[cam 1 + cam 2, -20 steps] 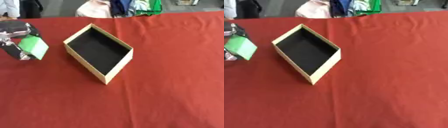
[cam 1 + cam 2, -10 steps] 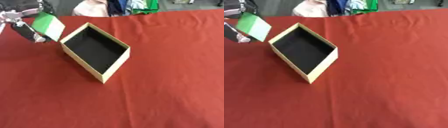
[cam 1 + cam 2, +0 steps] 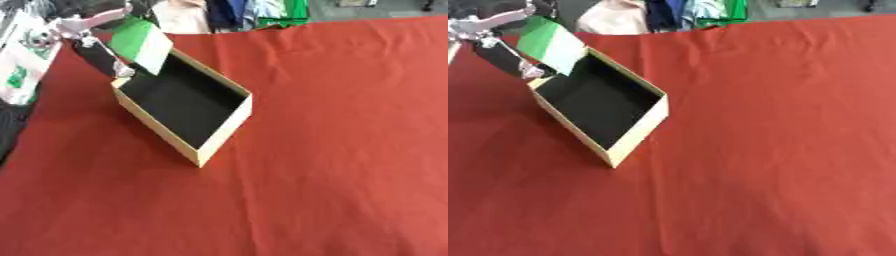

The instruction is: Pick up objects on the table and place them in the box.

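Holding a green-and-white packet pinched in the left hand over the far-left corner of the open box on the red-covered counter.

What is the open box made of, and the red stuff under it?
The box looks like cardboard: pale tan, matte walls with thin straight edges, and a dark, dull lining inside. The red cover seems to be cloth, since soft creases run across it and it has no shine.

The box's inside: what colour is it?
Black inside, with tan walls; the box shows best in the left eye view.
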